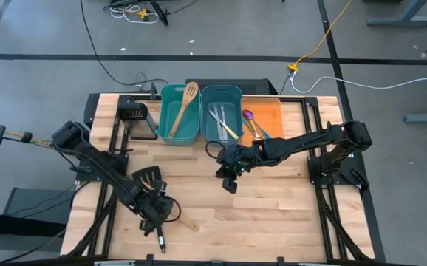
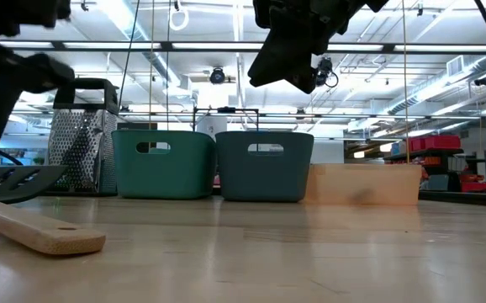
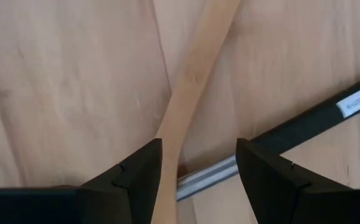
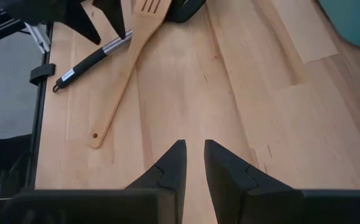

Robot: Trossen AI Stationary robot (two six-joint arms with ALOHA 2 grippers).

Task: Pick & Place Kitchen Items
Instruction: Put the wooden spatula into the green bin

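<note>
Wooden table (image 1: 272, 214): sitting on a grey floor and carrying everything below.

Left arm: reaching in from between 9 and 10 o'clock. Its left gripper (image 1: 156, 209) is hanging low over the table's 7 o'clock area, fingers (image 3: 139, 177) standing wide apart and straddling the handle of a wooden spatula (image 3: 189, 81), clamping nothing.

Right arm: stretching in from 3 o'clock toward the centre. Its right gripper (image 1: 229, 179) is hovering above bare table near the middle, jaws narrowly parted with a slim gap showing, and holding nothing.

Bins: lining the 12 o'clock edge. A teal bin (image 1: 163, 118) is holding a second wooden slotted spatula (image 1: 185, 107); just beside it a darker teal bin (image 1: 237, 94) is holding silver table knives (image 1: 219, 122), one yellow-handled; an orange bin (image 1: 272, 118) is holding small spoons (image 1: 252, 122) with coloured handles.

Grater (image 2: 79, 151): standing upright at 11 o'clock, left of the bins.

Black turner (image 4: 93, 59): lying under the left gripper at 7 o'clock, its handle crossing the wooden spatula's handle. Its head (image 1: 148, 178) is lying just beside the left arm.
</note>
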